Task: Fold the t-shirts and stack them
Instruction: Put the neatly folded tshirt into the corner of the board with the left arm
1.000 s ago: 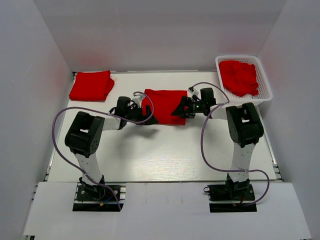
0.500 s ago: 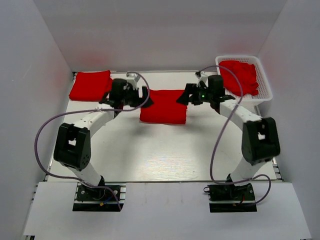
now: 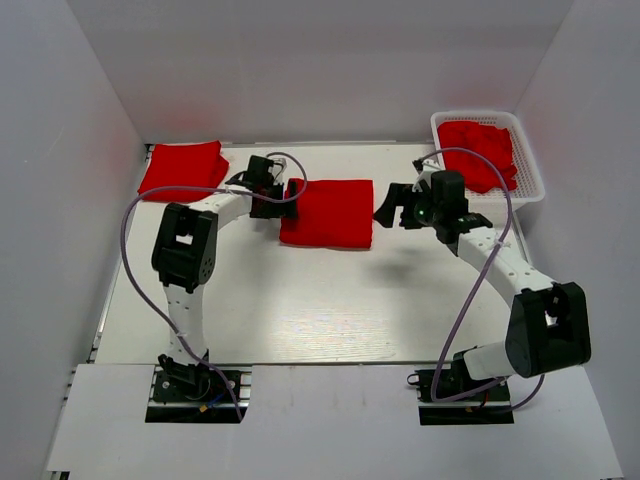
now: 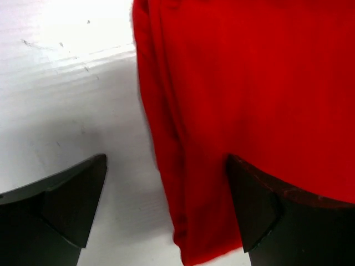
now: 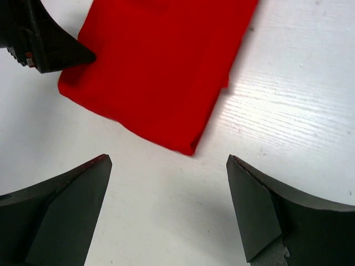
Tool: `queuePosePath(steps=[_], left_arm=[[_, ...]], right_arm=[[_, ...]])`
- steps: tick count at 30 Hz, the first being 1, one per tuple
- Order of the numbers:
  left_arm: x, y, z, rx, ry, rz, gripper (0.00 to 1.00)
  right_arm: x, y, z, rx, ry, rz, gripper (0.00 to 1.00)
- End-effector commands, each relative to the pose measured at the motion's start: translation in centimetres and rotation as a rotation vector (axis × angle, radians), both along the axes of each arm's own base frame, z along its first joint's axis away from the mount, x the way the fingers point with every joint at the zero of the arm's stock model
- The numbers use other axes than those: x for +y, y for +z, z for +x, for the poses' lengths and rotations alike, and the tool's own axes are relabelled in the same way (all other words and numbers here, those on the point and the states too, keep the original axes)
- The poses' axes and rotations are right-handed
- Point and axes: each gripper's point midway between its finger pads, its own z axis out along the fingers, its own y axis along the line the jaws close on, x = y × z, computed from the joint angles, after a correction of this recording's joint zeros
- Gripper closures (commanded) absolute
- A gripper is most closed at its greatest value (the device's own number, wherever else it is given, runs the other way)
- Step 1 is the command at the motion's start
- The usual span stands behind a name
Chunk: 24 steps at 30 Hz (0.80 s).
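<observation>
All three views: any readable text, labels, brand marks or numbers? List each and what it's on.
No readable text in any view.
Centre t-shirt, far-left t-shirt, t-shirts in the basket: plain red, no print.
White basket: no label visible.
Arms: no legible marking. There is only a green light on the right wrist.

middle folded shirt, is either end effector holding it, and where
Nothing is held: left end effector open astride an edge of the folded shirt, right end effector open beside it.
</observation>
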Motion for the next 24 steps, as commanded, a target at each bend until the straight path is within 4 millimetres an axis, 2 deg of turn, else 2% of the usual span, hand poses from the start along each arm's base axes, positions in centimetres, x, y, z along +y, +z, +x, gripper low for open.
queuePosePath(steps=[1, 5, 8, 10, 12, 15, 16, 17, 19, 20, 22, 24], left_arm=[[-0.8, 2.0, 1.5, -0.052, -0.018, 0.018, 0.0], [-1.7, 0.0, 1.0, -0.002, -0.063, -0.008, 0.01], [-2.8, -0.6, 0.6, -0.012, -0.118, -0.006, 0.1], [-1.8, -2.3, 0.2, 0.02, -0.109, 0.055, 0.16], [-1.7, -3.3, -0.1, 0.033, -0.108, 0.094, 0.21], [-2.0, -4.5, -0.2, 0.049, -0.126, 0.139, 0.25], [-2.1, -4.1, 0.2, 0.038, -0.126, 0.136, 0.29], [-2.0, -4.9, 0.0, 0.057, -0.136, 0.149, 0.34], [-2.3, -4.7, 0.2, 0.056, -0.15, 0.143, 0.58], [-2.4, -5.2, 0.1, 0.064, -0.17, 0.144, 0.72], [-2.5, -4.9, 0.2, 0.058, -0.189, 0.143, 1.0], [-2.6, -3.6, 0.7, 0.016, -0.211, 0.149, 1.0]], right_arm=[[-1.1, 1.3, -0.3, -0.042, -0.044, -0.024, 0.1], [-1.8, 0.8, -1.0, -0.028, -0.064, -0.042, 0.1], [-2.2, 0.2, -1.6, -0.017, -0.079, -0.058, 0.1], [-2.5, 0.1, -1.9, -0.016, -0.087, -0.061, 0.1], [-2.6, -0.4, -2.1, -0.004, -0.091, -0.067, 0.1], [-2.5, -0.5, -2.6, 0.005, -0.085, -0.056, 0.1], [-2.4, -0.4, -2.6, 0.0, -0.086, -0.05, 0.1], [-2.4, -0.7, -2.8, 0.006, -0.082, -0.053, 0.1], [-2.6, -0.6, -2.9, -0.003, -0.091, -0.05, 0.1], [-3.0, -0.7, -2.9, -0.003, -0.106, -0.056, 0.1], [-3.1, -0.7, -3.0, -0.009, -0.116, -0.064, 0.1], [-3.4, -0.7, -3.0, -0.019, -0.13, -0.064, 0.1]])
